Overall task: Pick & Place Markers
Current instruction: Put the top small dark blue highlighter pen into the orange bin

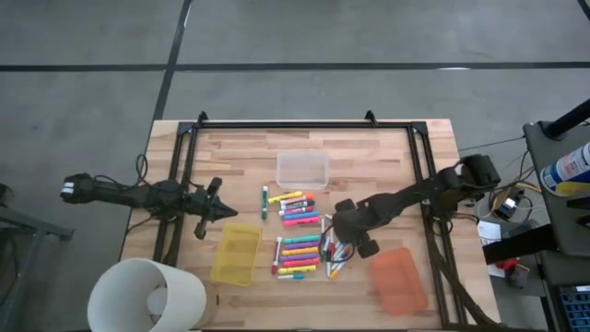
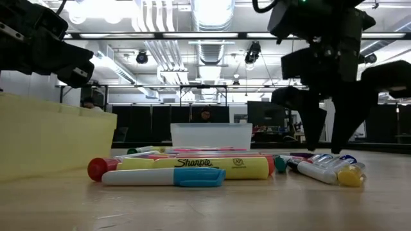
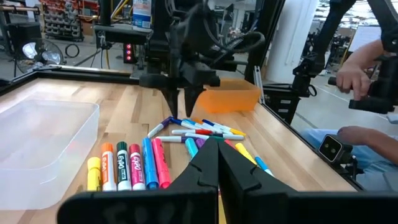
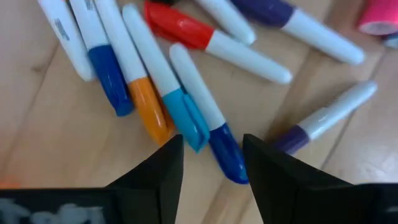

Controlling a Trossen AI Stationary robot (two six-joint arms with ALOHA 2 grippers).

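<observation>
Markers (image 1: 300, 242) between yellow bin (image 1: 236, 254) and orange bin (image 1: 400, 278), right gripper (image 4: 211, 158) open above, left gripper (image 3: 216, 163) closed

Even, bright overhead light on the table (image 1: 369, 157); shadows short and soft. Low view: ceiling lights (image 2: 212, 13) blown out, strong backlight turns both arms to silhouettes; nearest markers (image 2: 186, 168) sharp, room behind soft. Right wrist view: markers blurred throughout, dark fingers (image 4: 155, 168) soft-edged. Left wrist view: table planks bow slightly at the edges, background mildly soft.
</observation>
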